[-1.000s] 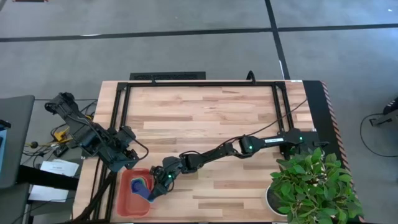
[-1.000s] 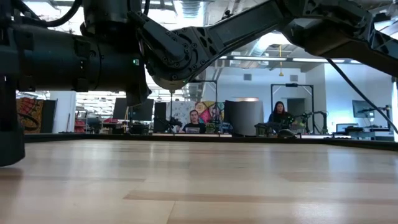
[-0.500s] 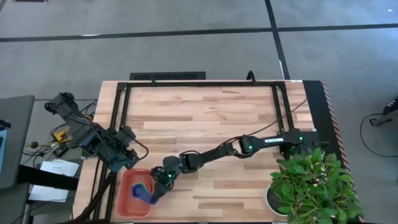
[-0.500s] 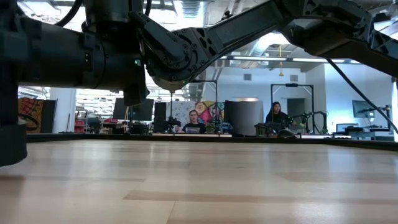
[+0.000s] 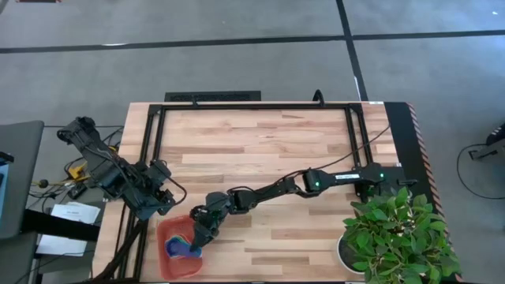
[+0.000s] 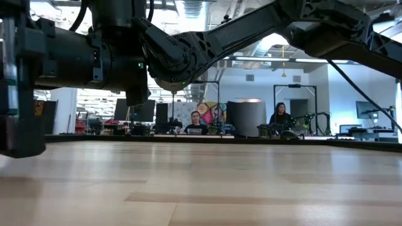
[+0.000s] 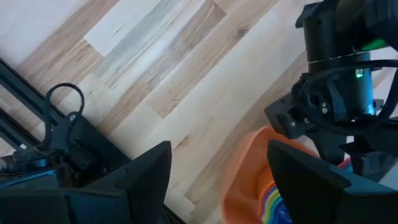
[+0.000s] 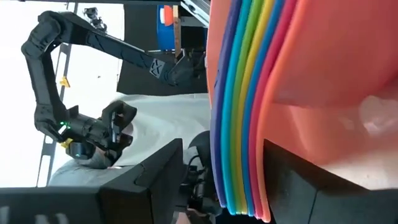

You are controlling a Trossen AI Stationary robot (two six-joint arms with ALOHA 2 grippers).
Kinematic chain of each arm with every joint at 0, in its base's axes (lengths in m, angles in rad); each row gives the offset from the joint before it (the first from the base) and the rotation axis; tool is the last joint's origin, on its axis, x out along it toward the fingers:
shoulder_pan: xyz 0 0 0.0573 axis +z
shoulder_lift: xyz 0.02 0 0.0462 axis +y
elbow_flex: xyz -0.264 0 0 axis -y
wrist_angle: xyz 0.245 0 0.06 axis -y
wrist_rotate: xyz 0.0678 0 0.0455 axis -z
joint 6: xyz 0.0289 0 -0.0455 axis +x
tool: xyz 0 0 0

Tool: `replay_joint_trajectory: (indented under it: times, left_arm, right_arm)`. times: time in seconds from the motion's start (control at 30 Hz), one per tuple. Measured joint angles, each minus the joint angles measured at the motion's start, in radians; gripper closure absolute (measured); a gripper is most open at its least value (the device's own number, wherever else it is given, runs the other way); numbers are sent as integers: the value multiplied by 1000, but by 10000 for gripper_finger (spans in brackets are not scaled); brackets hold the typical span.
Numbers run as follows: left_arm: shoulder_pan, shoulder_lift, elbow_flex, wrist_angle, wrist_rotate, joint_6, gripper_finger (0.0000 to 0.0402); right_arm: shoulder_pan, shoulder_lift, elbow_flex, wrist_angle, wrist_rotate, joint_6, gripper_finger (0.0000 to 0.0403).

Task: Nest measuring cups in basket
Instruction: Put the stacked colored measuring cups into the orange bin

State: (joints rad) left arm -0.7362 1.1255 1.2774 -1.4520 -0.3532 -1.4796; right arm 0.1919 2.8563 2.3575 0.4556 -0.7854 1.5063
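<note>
The salmon-orange basket sits at the table's near left corner. The measuring cups lie nested inside it as one stack, and their rims show as rainbow bands in the right wrist view. My right gripper reaches level into the basket from the table's right, open, with a finger on each side of the stack. My left gripper hovers open above the table just beyond the basket's far left corner. Nothing is between its fingers. My right gripper has its fingers on either side of the nested cups' rims, coming level from the table's right. A gap shows beside one finger. Whether the other finger touches the coral outer cup, I cannot tell.
A black metal frame borders the far part of the table. A potted plant stands at the near right corner. Bare wood lies between them. In the low view, people sit at desks in the room behind.
My right gripper has rolled about its own pointing line and shifted slightly toward the table's left edge over the basket. The basket and the cups in it now lie a little nearer the table's near edge. My left arm kept still.
</note>
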Motion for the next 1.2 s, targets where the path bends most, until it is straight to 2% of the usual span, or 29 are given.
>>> replay_joint_trajectory:
  times: [0.23, 0.63, 1.2]
  left_arm:
    - [-1, 0, 0, -12, -5, -1, 148]
    - [0, 0, 0, -31, -38, -2, 148]
    - [0, 0, 0, -31, -8, -22, 148]
  right_arm:
    - [-13, -2, 1, -62, -18, -12, 174]
    - [-11, -20, -3, -71, -8, -46, 179]
    - [-9, -29, -2, -108, 52, -332, 190]
